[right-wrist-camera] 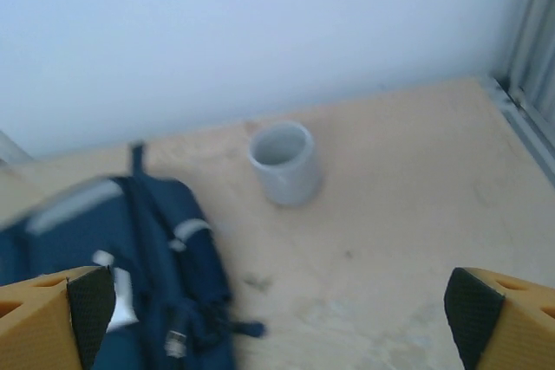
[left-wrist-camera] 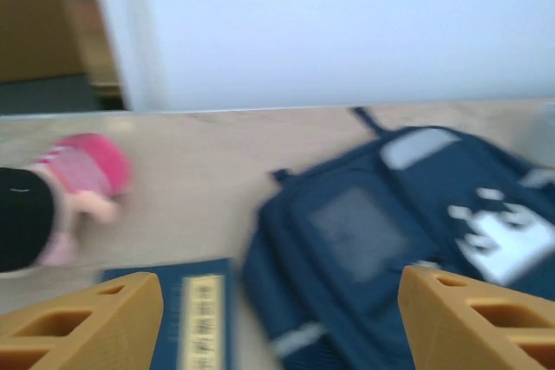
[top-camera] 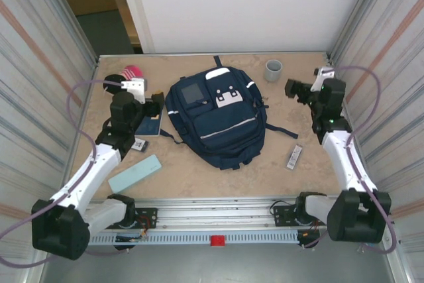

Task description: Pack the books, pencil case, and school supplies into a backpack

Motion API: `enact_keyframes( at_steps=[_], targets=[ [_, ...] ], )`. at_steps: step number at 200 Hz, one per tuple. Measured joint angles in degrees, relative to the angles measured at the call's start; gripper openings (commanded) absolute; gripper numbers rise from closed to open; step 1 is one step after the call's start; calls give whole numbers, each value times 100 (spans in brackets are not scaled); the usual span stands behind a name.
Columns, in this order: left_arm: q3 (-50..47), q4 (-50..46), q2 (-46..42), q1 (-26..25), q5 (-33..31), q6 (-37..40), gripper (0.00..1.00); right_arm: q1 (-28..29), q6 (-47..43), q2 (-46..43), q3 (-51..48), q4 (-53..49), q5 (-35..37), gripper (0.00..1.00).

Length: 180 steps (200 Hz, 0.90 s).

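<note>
One book (left-wrist-camera: pixel 186 314) lies below the left pincer (left-wrist-camera: pixel 279 301), beside the backpack (left-wrist-camera: pixel 408 240)

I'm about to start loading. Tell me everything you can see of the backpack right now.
The backpack is navy-blue fabric and lies flat on the table, front side up, with its top handle toward the far wall. It has a square front pocket, white patches, pale reflective stripes, and dark straps trailing out on both sides. No compartment looks open from above. Nothing rests on it or grips it. The book lies just off its left side.
</note>
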Motion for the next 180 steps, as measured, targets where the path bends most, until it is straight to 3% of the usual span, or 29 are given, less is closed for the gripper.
enact_keyframes(
  at_steps=[22, 51, 71, 95, 118, 180],
  targets=[
    [66, -448, 297, -494, 492, -551, 66, 317, 619, -136, 199, -669, -396, 99],
    [2, -603, 1322, -848, 1235, -1198, 57, 1399, 1228, 74, -483, -1069, -468, 100],
    [-214, -448, 1908, -883, 1589, -1578, 56, 1991, 1600, 372, -933, -1062, -494, 95],
    [-345, -306, 2422, -909, 1805, -1851, 57, 2306, 1904, 861, -1091, -901, -514, 87],
    [-326, -122, 2761, -909, 1919, -1941, 59, 2686, 2166, 1268, -1182, -680, -503, 86],
    [291, -111, 3480, -487, 1858, -1786, 63, 4345, 3200, 802, -2087, 245, 186, 88]
  ],
)
